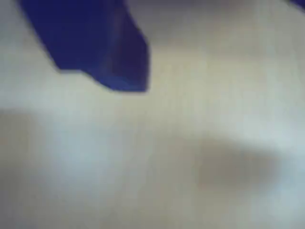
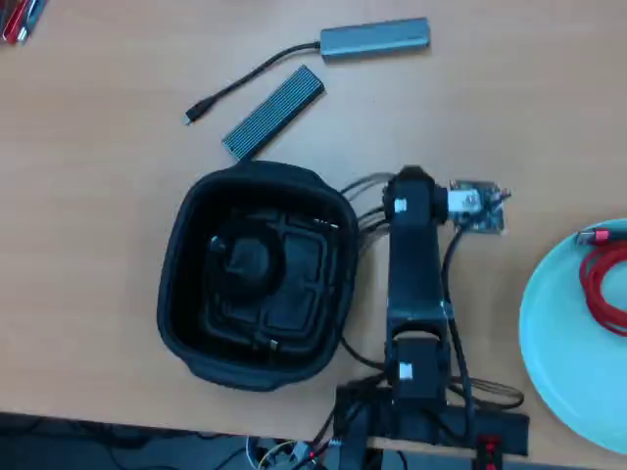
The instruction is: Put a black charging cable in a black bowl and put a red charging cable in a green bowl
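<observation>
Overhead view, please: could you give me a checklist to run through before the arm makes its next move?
1. Red charging cable inside the green bowl: ok, it lies there at the picture's right edge.
2. Black charging cable inside the black bowl: cannot tell for sure; a dark coiled shape shows on its floor.
3. Gripper empty: cannot tell; the wrist view is blurred and shows only one blue tip.
4. Arm clear of both bowls: ok, it stands between them.
5. Grey hub and ribbed grey block out of the way: ok, beyond the black bowl.
</observation>
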